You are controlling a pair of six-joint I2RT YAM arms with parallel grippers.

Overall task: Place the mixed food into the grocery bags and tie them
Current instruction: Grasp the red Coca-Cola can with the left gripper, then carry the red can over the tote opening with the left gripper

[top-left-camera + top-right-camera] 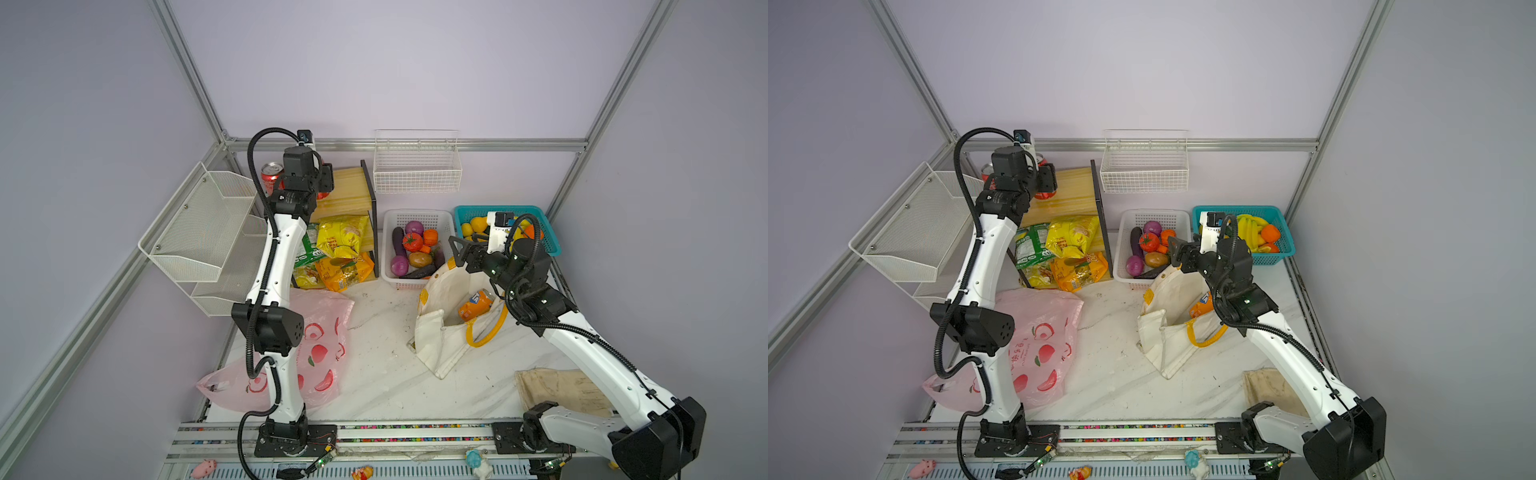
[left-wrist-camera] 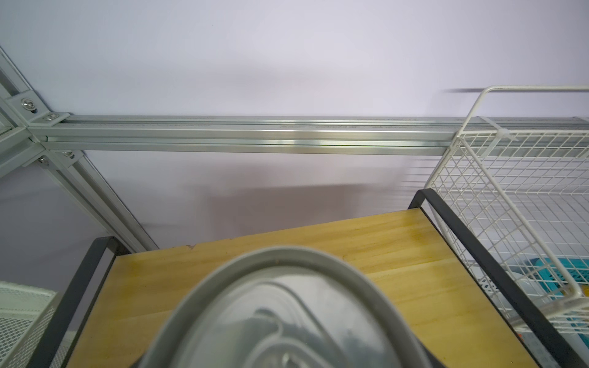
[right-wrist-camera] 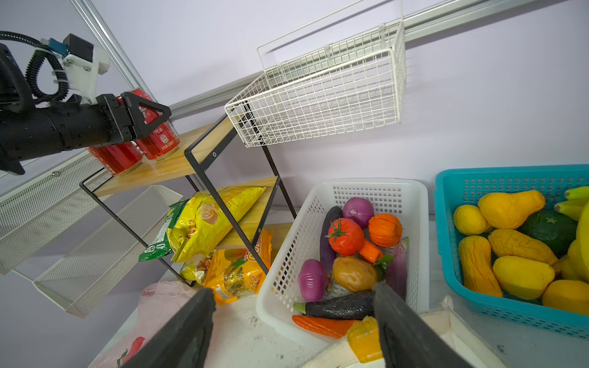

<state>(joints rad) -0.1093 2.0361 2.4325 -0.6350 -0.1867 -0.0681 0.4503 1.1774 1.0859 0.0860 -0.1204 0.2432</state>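
Step in hand: picking a drink off the rack (image 3: 172, 165). The left gripper (image 3: 149, 113) is at the rack's top shelf with its jaws on either side of the red cola can (image 3: 159, 140). The left wrist view shows only the can's lid close below the camera, so I cannot tell whether the pads press on the can or stand just off it. A second red can (image 1: 272, 174) stands just beside it on the same shelf. The right gripper (image 3: 291, 291) hovers to the right of the rack with its jaws spread wide and nothing between them. The white tote (image 1: 440, 345) lies right of the rack, open, with the orange soda can (image 1: 476, 305) inside. The pink bag (image 1: 324, 332) lies flat in front of the rack and looks empty. The tomato (image 1: 412, 242), potato (image 1: 420, 259) and onion (image 1: 414, 227) sit in the white basket (image 1: 415, 214) beside the rack, not yet bagged. Judgement: early in the task, with nothing tied. Next move calls for a firm grip on the can, then a straight lift clear of its neighbour and the rack's black frame before carrying it to a bag.
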